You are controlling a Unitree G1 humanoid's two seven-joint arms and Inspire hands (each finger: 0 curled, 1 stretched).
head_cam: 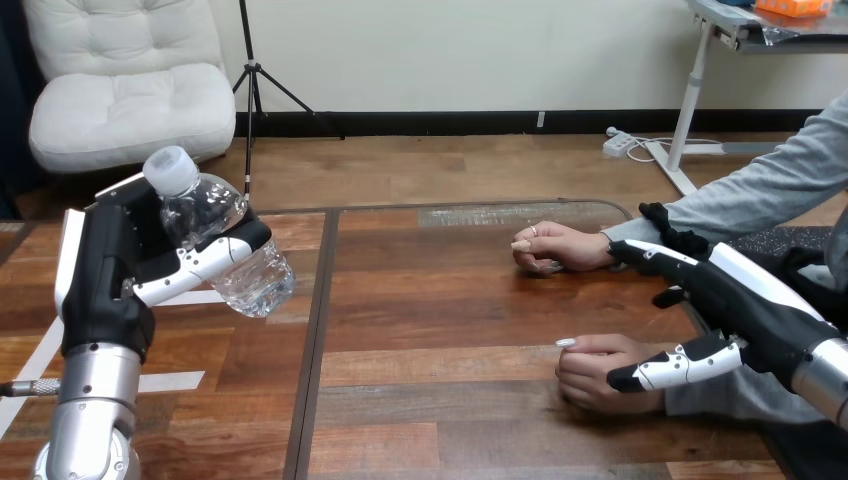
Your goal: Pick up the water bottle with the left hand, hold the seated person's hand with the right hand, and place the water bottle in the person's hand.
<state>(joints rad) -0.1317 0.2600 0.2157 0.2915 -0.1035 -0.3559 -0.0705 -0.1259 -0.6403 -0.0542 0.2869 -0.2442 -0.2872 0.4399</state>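
Note:
My left hand (110, 270) is shut on a clear water bottle (235, 255) with a white cap (170, 170), holding it tilted above the table's left part. At the right, my right hand (745, 300) lies between the person's two hands with its fingers stretched out. Its fingers (650, 252) reach the wrist of the person's far hand (555, 245), which rests curled on the table. Its thumb (670, 368) hovers above the back of the person's near hand (590, 375), also curled on the table. I see no finger curled round either hand.
The wooden table (430, 320) has a dark seam running front to back left of centre. White tape strips (170, 380) lie on it near my left arm. The person's grey sleeve (760, 190) comes in from the right.

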